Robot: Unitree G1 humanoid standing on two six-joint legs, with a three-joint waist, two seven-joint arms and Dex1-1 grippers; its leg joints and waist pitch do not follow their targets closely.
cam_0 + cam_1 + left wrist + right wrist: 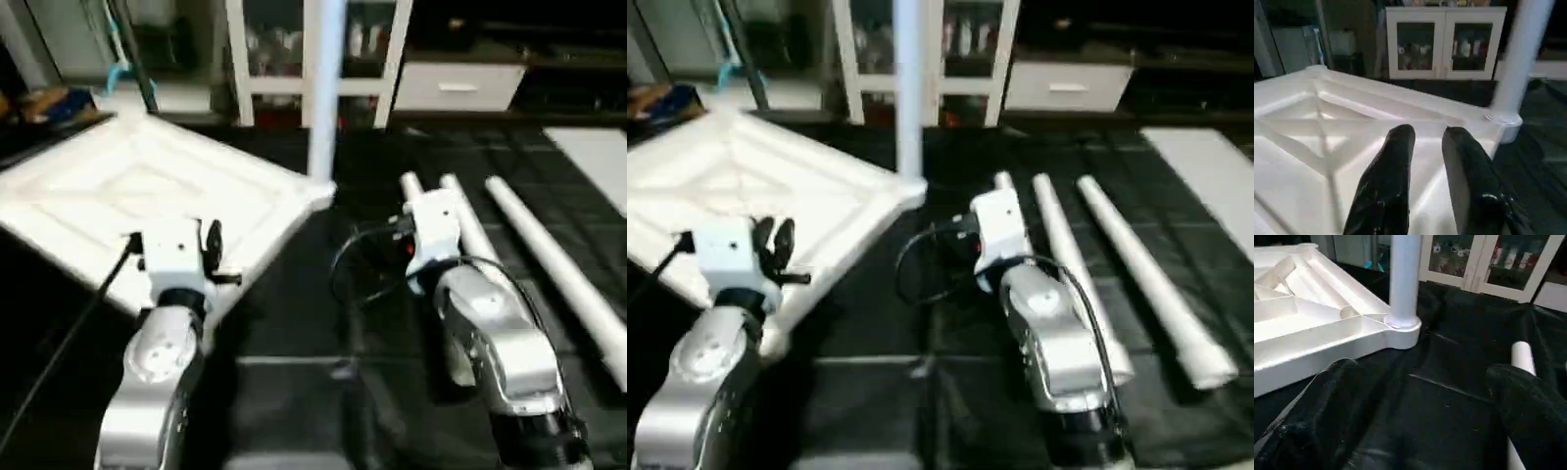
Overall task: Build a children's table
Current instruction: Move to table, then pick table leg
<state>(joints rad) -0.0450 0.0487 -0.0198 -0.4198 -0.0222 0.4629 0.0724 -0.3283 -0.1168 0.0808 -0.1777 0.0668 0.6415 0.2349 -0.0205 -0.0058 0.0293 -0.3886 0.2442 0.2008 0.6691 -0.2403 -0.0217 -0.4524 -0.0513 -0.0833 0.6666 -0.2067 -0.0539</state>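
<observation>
The left gripper [1425, 161] hovers over the near edge of the upturned table top [118, 196], fingers narrowly parted and holding nothing, probably poised to steady it; the right gripper [1420, 396] hangs spread wide and empty above the black covering [1449, 362], just beside three loose legs [549, 255], likely ready to take one; the top lies ribs-up, white with X-shaped ribbing; beyond, one leg [325, 88] stands upright in its corner socket [1403, 330].

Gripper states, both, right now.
Left gripper: narrow gap between its fingers, holding nothing, over the table top.
Right gripper: wide open, empty, above the black mat.
</observation>
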